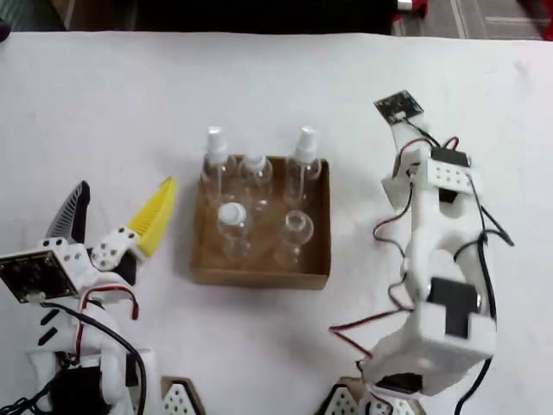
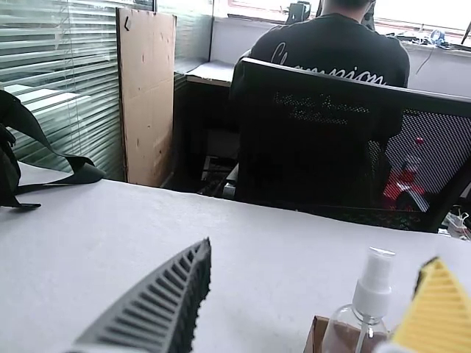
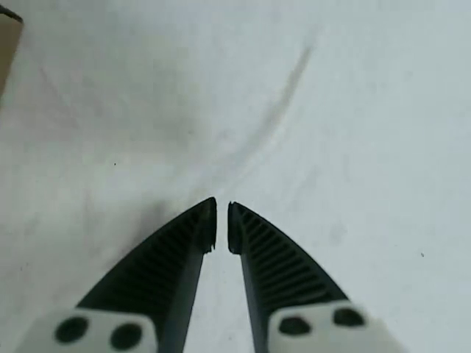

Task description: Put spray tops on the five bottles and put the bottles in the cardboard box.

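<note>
The cardboard box (image 1: 321, 226) sits mid-table with several clear bottles standing in it. Spray tops show on the back-left bottle (image 1: 215, 160) and the back-right bottle (image 1: 304, 156). The front-left bottle (image 1: 233, 226) carries a white top, and the front-right bottle (image 1: 296, 235) looks open-necked. My left gripper (image 1: 121, 206) hovers left of the box, open, with its black finger (image 2: 158, 309) and yellow finger (image 2: 436, 309) spread and nothing between them. Past them stands a spray-topped bottle (image 2: 368, 298). My right gripper (image 3: 221, 220) is shut and empty over bare white table.
The right arm (image 1: 436, 251) stretches along the table to the right of the box. A brown box corner (image 3: 6, 44) shows beside the right gripper. A black bag (image 2: 22, 162) lies at the table's far edge, with a chair and a person behind.
</note>
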`<state>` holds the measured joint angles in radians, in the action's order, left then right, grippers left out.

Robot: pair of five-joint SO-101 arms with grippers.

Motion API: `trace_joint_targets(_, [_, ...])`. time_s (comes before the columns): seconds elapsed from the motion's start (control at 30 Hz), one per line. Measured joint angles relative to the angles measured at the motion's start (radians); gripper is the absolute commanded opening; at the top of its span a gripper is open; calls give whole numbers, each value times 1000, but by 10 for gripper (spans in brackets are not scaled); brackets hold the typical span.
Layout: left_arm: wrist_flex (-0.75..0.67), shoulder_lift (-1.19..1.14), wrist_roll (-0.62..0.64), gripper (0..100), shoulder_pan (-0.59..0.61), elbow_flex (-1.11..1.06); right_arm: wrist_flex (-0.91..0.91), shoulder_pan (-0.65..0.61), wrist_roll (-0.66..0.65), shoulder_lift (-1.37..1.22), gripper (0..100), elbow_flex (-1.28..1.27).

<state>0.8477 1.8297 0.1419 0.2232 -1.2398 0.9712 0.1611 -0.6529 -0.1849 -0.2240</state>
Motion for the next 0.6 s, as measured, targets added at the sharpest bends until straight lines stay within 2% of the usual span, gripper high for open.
trace_joint_targets(0.33, [0,0,0,395,0,0,-38,2,0,-31,17,40])
trace_joint_targets(0.6, [0,0,0,395,0,0,-51,-26,-95,-141,17,44])
